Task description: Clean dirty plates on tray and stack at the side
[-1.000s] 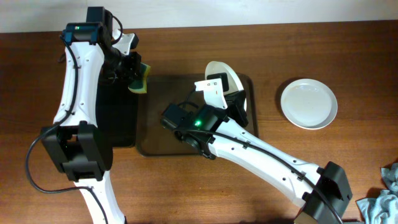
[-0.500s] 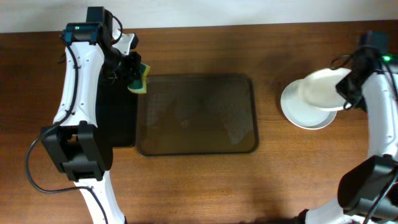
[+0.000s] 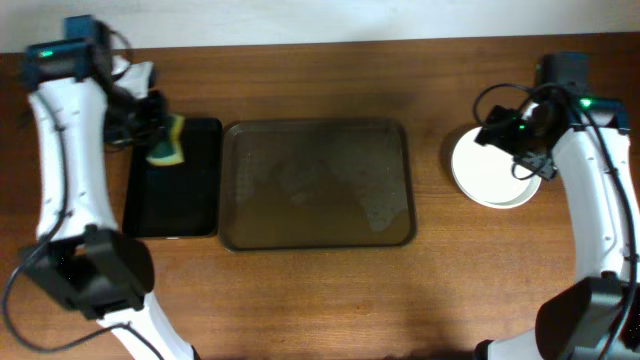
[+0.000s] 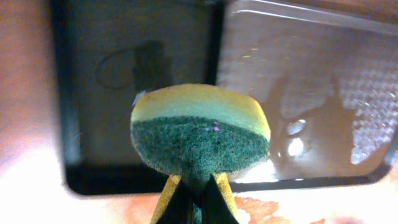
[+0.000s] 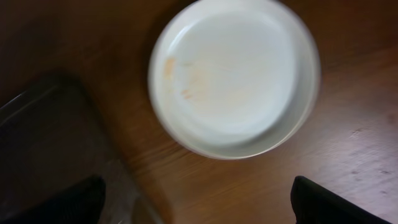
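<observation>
The dirty plates [image 3: 488, 172] lie as one white stack on the table, right of the tray [image 3: 318, 228]. The tray is dark brown, wet, and has nothing on it. In the right wrist view the top plate [image 5: 233, 74] shows a faint orange smear, and my right gripper [image 5: 196, 199] hangs open above its near rim, holding nothing. From overhead, that right gripper [image 3: 527, 157] is over the stack's right side. My left gripper [image 3: 152, 138] is shut on a yellow-and-green sponge [image 3: 168, 144] above the black tray [image 3: 185, 215]. The left wrist view shows the sponge [image 4: 199, 134] pinched between the fingers [image 4: 171, 199].
The narrow glossy black tray [image 4: 118, 56] lies directly left of the brown tray [image 4: 311, 87]. Bare wooden table surrounds both trays.
My right gripper carried a plate from the tray to the stack on the right, then opened and let it go. The left arm has shifted left with the sponge, over the black tray.
</observation>
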Action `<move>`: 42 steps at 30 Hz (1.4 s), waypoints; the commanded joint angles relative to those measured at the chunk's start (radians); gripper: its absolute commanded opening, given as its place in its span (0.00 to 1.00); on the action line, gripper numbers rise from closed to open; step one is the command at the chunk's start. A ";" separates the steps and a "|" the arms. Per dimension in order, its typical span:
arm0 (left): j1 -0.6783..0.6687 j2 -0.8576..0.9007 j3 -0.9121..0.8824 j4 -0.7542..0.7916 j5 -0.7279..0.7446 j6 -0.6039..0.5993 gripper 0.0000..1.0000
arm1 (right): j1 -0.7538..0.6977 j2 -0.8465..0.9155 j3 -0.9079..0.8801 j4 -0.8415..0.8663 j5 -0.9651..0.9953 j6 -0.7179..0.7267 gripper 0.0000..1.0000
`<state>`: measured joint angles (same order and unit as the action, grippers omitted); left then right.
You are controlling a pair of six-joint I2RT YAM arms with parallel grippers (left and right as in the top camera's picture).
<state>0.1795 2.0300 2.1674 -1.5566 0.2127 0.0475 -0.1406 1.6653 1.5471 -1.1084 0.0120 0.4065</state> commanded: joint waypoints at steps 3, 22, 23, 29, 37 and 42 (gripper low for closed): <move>0.047 -0.033 -0.207 0.166 -0.027 -0.008 0.18 | 0.108 -0.001 0.009 -0.004 -0.016 -0.014 0.96; -0.002 -0.158 -0.235 0.156 0.173 0.034 0.99 | 0.108 -0.856 0.010 -0.303 -0.054 -0.133 0.98; -0.002 -0.158 -0.235 0.156 0.173 0.033 0.99 | 0.108 -0.855 0.008 -0.311 -0.039 -0.140 0.98; -0.002 -0.158 -0.235 0.156 0.173 0.034 0.99 | 0.107 -1.065 -0.590 0.470 -0.043 -0.140 0.98; -0.002 -0.158 -0.235 0.156 0.173 0.034 0.99 | 0.130 -1.662 -1.500 1.115 -0.053 -0.140 0.98; -0.002 -0.158 -0.235 0.156 0.172 0.034 0.99 | 0.143 -1.662 -1.542 1.033 -0.057 -0.140 0.98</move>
<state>0.1768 1.8740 1.9244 -1.3998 0.3710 0.0647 -0.0063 0.0139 0.0124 -0.0742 -0.0364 0.2619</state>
